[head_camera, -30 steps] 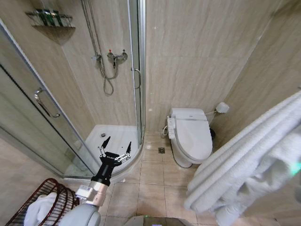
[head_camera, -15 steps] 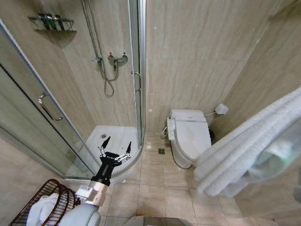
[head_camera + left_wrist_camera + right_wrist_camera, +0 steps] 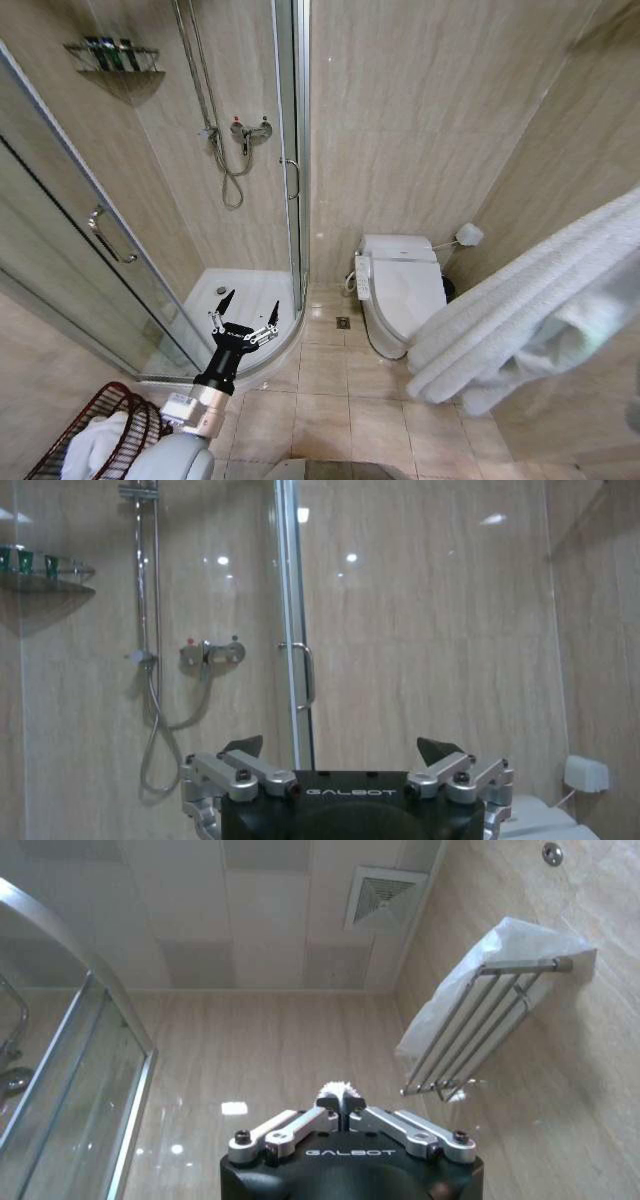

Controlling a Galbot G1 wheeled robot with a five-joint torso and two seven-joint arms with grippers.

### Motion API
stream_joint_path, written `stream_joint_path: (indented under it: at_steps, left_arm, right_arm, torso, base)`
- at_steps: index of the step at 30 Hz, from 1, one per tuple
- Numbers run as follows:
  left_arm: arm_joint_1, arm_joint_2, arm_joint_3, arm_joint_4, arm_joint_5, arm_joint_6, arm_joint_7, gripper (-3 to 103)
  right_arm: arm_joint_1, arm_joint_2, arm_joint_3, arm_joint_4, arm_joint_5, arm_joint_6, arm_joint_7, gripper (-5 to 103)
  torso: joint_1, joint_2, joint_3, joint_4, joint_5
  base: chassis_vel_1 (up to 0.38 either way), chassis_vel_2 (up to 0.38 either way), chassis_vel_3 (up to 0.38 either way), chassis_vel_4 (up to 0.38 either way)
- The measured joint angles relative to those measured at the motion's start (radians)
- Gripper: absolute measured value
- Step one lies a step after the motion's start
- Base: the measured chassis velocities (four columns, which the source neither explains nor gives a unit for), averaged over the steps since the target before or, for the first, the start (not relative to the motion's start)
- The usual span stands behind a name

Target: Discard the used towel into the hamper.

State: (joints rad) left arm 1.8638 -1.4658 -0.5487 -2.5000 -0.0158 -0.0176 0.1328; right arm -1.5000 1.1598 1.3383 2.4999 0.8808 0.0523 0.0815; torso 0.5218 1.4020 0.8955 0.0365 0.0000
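In the head view, the left gripper (image 3: 247, 308) was raised over the tiled floor before the shower tray (image 3: 240, 295), its two dark fingers spread wide with nothing between them. The hamper (image 3: 85, 432) stood at the robot's lower left, a reddish-brown wire basket with a white towel in the hamper (image 3: 95, 447) bundled inside. On the right a thick white towel (image 3: 525, 310) draped across the foreground, hiding the arm beneath it. A white toilet (image 3: 402, 290) stood against the back wall.

In the left wrist view, the left gripper (image 3: 340, 746) bore the word "GALBOT" in pale letters on its black body; its fingertips stood far apart and empty, facing the shower mixer (image 3: 210, 652) and the glass door's handle (image 3: 305, 676).

In the right wrist view, the right gripper (image 3: 340, 1100), also marked "GALBOT", had its fingers pinched together on a tuft of white towel, pointing up toward a ceiling vent (image 3: 382, 894) and a wall-mounted towel rack (image 3: 470, 1027)
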Motion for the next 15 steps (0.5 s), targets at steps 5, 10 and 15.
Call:
stream_joint_path:
  at_steps: [5,10,15]
  left_arm:
    - [0.0,0.0,0.0,0.0,0.0,0.0,0.0,100]
    - [0.0,0.0,0.0,0.0,0.0,0.0,0.0,100]
    - [0.0,0.0,0.0,0.0,0.0,0.0,0.0,100]
  right_arm:
    - [-0.004,0.002,0.0,0.0,0.0,0.01,-0.004,1]
    - [-0.007,0.005,0.0,0.0,-0.008,0.019,-0.014,1]
    - [-0.005,0.007,-0.004,0.0,-0.021,0.021,-0.021,1]
  torso:
    - [0.005,0.01,0.005,0.0,0.0]
    - [0.005,0.01,0.005,0.0,0.0]
    - [0.004,0.007,0.003,-0.0001,0.0]
  base:
    - [0.0,0.0,0.0,0.0]
    - [0.0,0.0,0.0,0.0]
    - [0.0,0.0,0.0,0.0]
